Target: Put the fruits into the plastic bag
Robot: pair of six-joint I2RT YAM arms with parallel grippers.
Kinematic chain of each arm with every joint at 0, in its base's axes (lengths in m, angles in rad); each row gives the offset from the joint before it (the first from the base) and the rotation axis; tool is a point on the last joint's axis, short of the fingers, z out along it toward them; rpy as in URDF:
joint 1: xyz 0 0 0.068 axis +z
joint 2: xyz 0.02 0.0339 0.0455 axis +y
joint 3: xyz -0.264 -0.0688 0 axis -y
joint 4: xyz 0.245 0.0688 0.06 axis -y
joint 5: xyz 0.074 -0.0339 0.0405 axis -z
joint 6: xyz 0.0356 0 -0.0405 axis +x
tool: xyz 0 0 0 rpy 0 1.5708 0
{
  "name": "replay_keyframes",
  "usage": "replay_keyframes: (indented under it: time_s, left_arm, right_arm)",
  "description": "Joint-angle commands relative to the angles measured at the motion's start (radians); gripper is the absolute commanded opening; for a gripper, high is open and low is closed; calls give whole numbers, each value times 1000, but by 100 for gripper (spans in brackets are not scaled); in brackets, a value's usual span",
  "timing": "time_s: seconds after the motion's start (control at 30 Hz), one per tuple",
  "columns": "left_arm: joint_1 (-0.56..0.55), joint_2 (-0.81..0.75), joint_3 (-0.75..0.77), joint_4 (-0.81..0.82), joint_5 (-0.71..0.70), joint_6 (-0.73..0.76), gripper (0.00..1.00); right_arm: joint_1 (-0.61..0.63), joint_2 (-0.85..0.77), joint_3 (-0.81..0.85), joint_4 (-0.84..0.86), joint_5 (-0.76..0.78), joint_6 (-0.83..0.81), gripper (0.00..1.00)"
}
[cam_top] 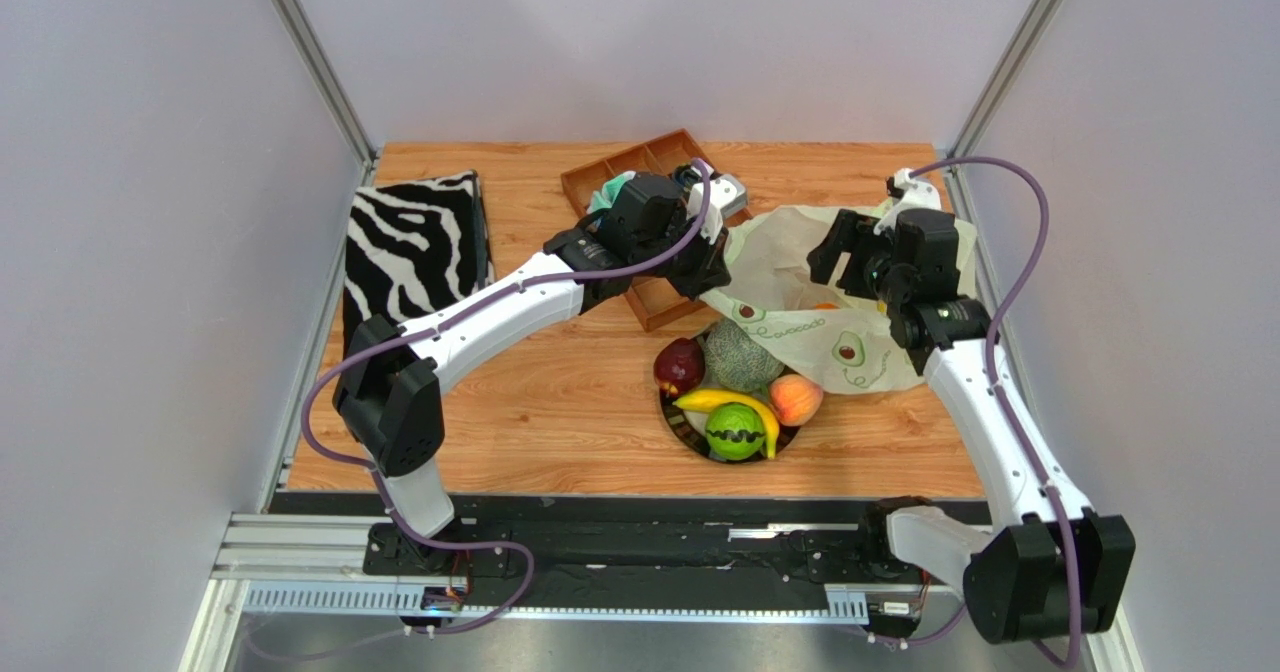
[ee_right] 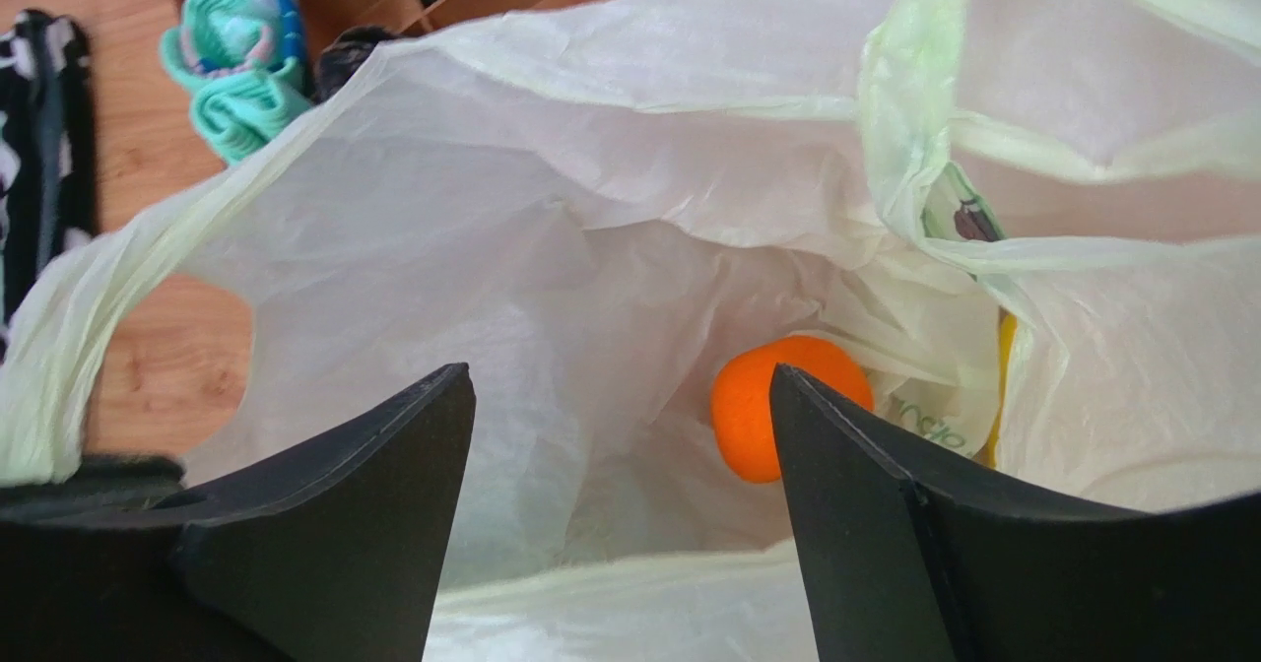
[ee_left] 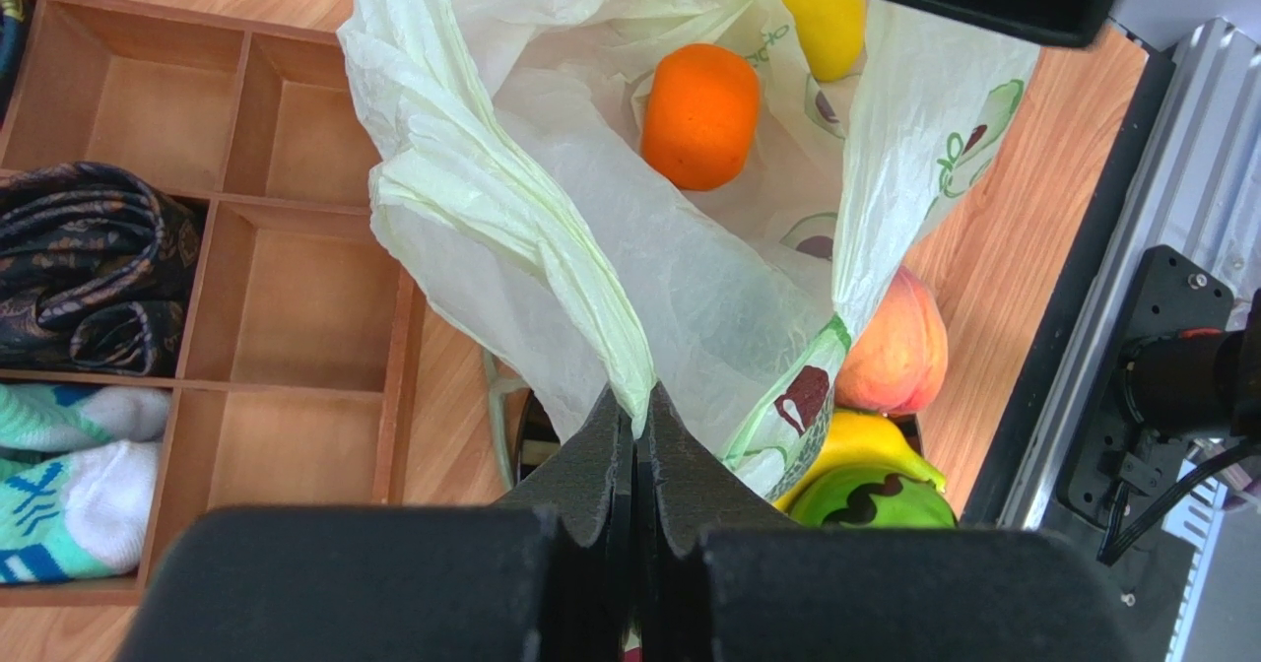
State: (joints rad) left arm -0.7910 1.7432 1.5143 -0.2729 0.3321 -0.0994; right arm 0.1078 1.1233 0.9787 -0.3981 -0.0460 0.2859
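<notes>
The pale green plastic bag (cam_top: 819,290) lies open at the right of the table. My left gripper (cam_top: 720,272) (ee_left: 640,411) is shut on the bag's bunched left rim and holds it up. Over the bag's mouth my right gripper (cam_top: 836,257) (ee_right: 622,381) stands open with nothing between its fingers. Inside the bag lie an orange (ee_left: 699,115) (ee_right: 762,404) and a yellow oblong fruit (ee_left: 822,19). A dark bowl (cam_top: 670,410) in front of the bag holds the netted melon (cam_top: 744,354), dark red apple (cam_top: 679,362), peach (cam_top: 795,398), banana (cam_top: 729,402) and striped green ball (cam_top: 733,432).
A wooden divided tray (cam_top: 649,162) with teal and dark cloth rolls (ee_left: 89,271) stands at the back, under my left arm. The zebra-striped fabric box (cam_top: 413,245) sits at the far left. Grey walls close in both sides, and a metal rail (cam_top: 601,575) runs along the near edge.
</notes>
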Motion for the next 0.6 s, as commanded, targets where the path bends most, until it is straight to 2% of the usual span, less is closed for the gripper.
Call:
replay_keyframes:
  time_s: [0.0,0.3,0.57]
  left_arm:
    - [4,9,44,6,15,0,0]
    - [4,15,44,6,22,-6,0]
    - [4,12,41,12,22,-10,0]
  right_arm:
    - [12,-115,-99,143,-133,47,77]
    - [102,-241,-146,177,-238,84,73]
    - [298,-356,-127,81,-115,50,73]
